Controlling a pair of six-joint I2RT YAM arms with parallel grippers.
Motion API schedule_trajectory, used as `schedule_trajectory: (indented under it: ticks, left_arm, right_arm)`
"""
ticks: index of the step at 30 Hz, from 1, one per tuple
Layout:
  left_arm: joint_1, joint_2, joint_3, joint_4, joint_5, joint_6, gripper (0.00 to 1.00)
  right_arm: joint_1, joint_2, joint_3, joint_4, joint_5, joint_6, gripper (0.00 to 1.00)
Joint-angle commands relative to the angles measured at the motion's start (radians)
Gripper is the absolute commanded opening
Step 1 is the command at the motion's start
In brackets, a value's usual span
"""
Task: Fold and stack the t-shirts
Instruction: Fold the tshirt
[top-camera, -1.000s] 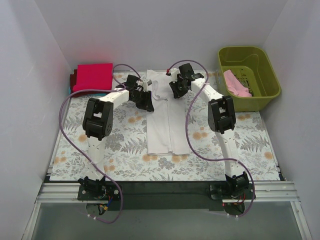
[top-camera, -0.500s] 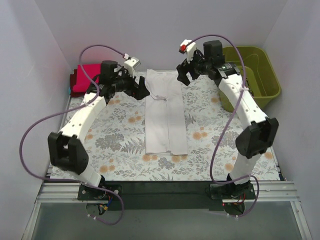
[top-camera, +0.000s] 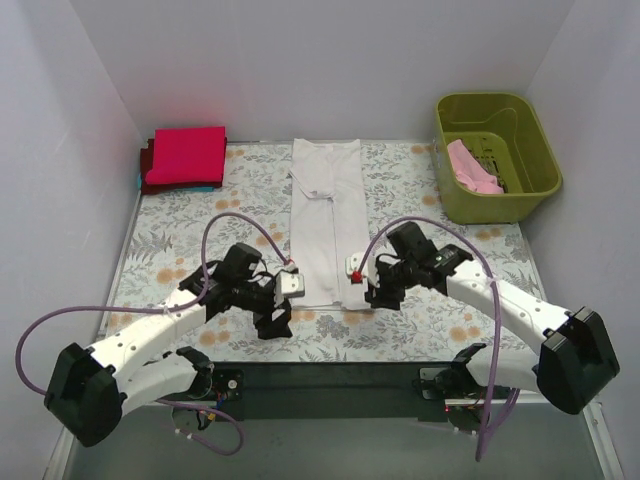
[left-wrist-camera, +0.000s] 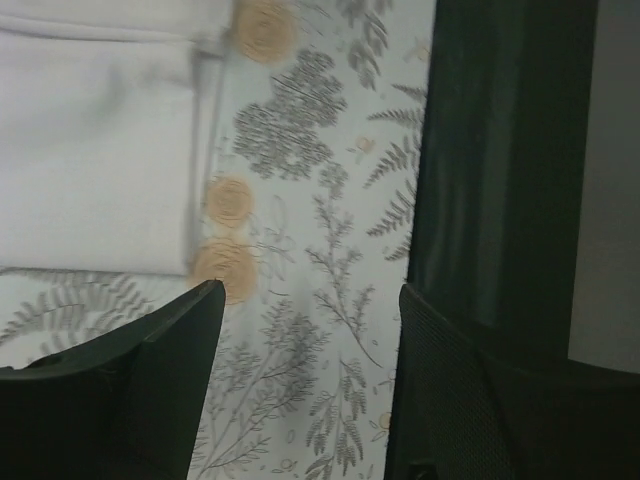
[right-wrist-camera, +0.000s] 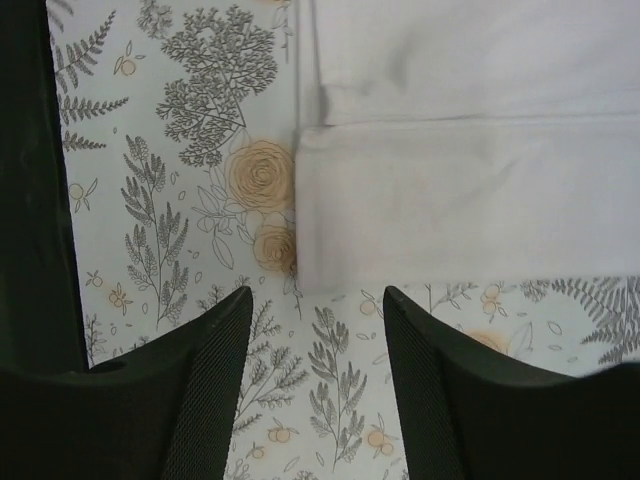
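The white t-shirt (top-camera: 330, 225) lies as a long narrow strip down the middle of the floral mat, collar at the far end. Its near hem shows in the left wrist view (left-wrist-camera: 100, 150) and the right wrist view (right-wrist-camera: 460, 190). My left gripper (top-camera: 272, 320) (left-wrist-camera: 310, 300) is open just off the hem's left corner, over bare mat. On the other side, the right gripper (top-camera: 380, 292) (right-wrist-camera: 317, 300) is open beside the hem's right corner, nothing between its fingers. The red t-shirt (top-camera: 186, 154) lies folded at the back left. A pink t-shirt (top-camera: 472, 168) lies crumpled in the basket.
The olive-green basket (top-camera: 540, 150) stands at the back right against the wall. White walls close in the left, right and far sides. A black strip (top-camera: 330, 375) runs along the mat's near edge, seen also as the dark band (left-wrist-camera: 500, 150) in the left wrist view.
Both arms swung from the shirt's collar end back to its near hem and rose a little. Both grippers opened on the way and hold nothing.
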Motion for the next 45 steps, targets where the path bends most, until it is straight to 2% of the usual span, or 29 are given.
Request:
schedule_trajectory:
  ticks: [1,5,8,23,28,35,36,37,39,40,42,43,44,45]
  left_arm:
    - [-0.112,-0.075,-0.098,0.136,-0.112,0.036,0.67]
    - [-0.138,0.003,-0.121,0.213,-0.187,0.036,0.58]
    - [-0.155,0.064,-0.121,0.277,-0.218,0.045,0.57]
    - [-0.178,0.216,-0.128,0.429,-0.298,0.143,0.52]
    - [-0.179,0.259,-0.145,0.451,-0.304,0.179,0.51]
    - [-0.178,0.311,-0.138,0.430,-0.313,0.183,0.43]
    - [-0.178,0.310,-0.136,0.417,-0.305,0.185,0.39]
    - [-0.178,0.310,-0.136,0.411,-0.299,0.183,0.38]
    - [-0.178,0.311,-0.133,0.390,-0.287,0.188,0.30]
    - [-0.178,0.315,-0.132,0.382,-0.285,0.186,0.27]
    - [-0.178,0.328,-0.124,0.368,-0.287,0.185,0.20]
    - [-0.178,0.334,-0.121,0.361,-0.293,0.183,0.13]
    - [-0.176,0.338,-0.110,0.357,-0.298,0.176,0.09]
    - [-0.176,0.339,-0.106,0.351,-0.299,0.165,0.06]
  right_arm:
    - [0.110,-0.067,-0.123,0.210,0.086,-0.061,0.60]
    - [0.175,-0.016,-0.178,0.357,0.158,-0.089,0.52]
    - [0.195,0.022,-0.203,0.394,0.155,-0.124,0.49]
    - [0.210,0.038,-0.244,0.356,0.149,-0.190,0.50]
    - [0.217,0.099,-0.251,0.353,0.175,-0.204,0.49]
    - [0.217,0.156,-0.260,0.353,0.190,-0.207,0.48]
    - [0.217,0.171,-0.258,0.352,0.195,-0.205,0.48]
    - [0.217,0.177,-0.257,0.352,0.201,-0.202,0.47]
    - [0.217,0.202,-0.254,0.333,0.209,-0.202,0.36]
    - [0.217,0.207,-0.255,0.327,0.220,-0.202,0.29]
    - [0.217,0.213,-0.263,0.320,0.226,-0.202,0.19]
    - [0.215,0.211,-0.266,0.313,0.227,-0.201,0.15]
    - [0.217,0.208,-0.266,0.309,0.227,-0.192,0.05]
    - [0.217,0.199,-0.260,0.307,0.230,-0.184,0.01]
